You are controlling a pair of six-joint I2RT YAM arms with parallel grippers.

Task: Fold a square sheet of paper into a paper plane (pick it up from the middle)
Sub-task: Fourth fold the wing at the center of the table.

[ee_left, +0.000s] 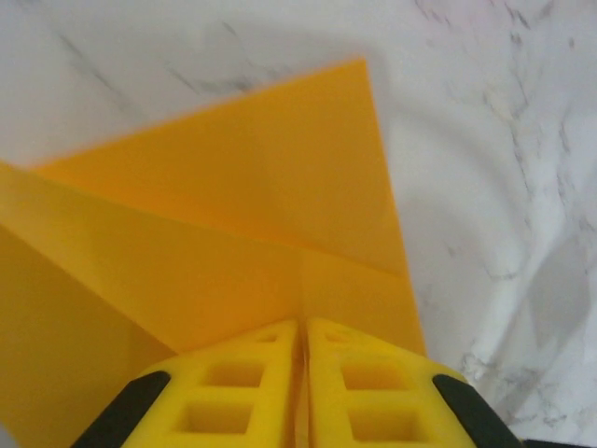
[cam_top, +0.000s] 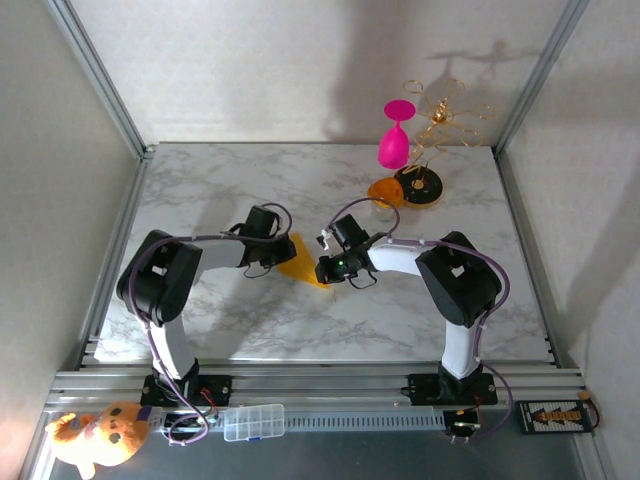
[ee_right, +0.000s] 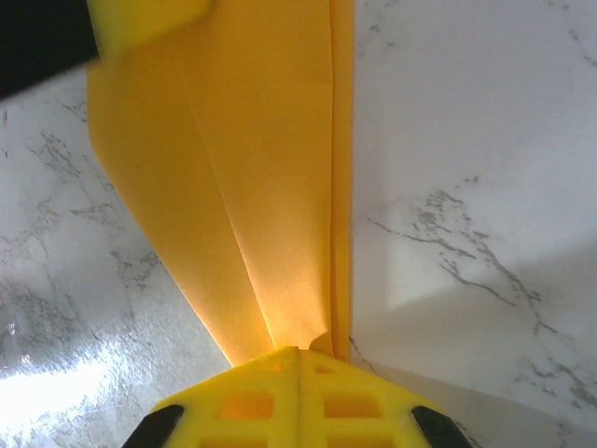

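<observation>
The square sheet of paper (cam_top: 303, 262) is yellow-orange and folded into a creased, pointed shape. It is held just above the marble table (cam_top: 250, 190) at mid-table, between both arms. My left gripper (cam_top: 283, 250) is slightly open at its wide end. In the left wrist view the left gripper (ee_left: 303, 325) is over the paper (ee_left: 233, 187) where layered flaps meet along a crease. My right gripper (cam_top: 325, 268) is shut on the narrow end. In the right wrist view the paper (ee_right: 252, 168) tapers into the right gripper (ee_right: 298, 351), slightly crumpled at the pinch. A left finger (ee_right: 140, 19) shows at that view's top left.
At the back right stand a pink goblet (cam_top: 396, 135), a gold wire stand (cam_top: 440, 115) and an orange-and-black disc (cam_top: 418, 186), with an orange piece (cam_top: 384, 192) beside it. A clear plastic box (cam_top: 254, 421) and a plush toy (cam_top: 95, 436) lie by the near rail.
</observation>
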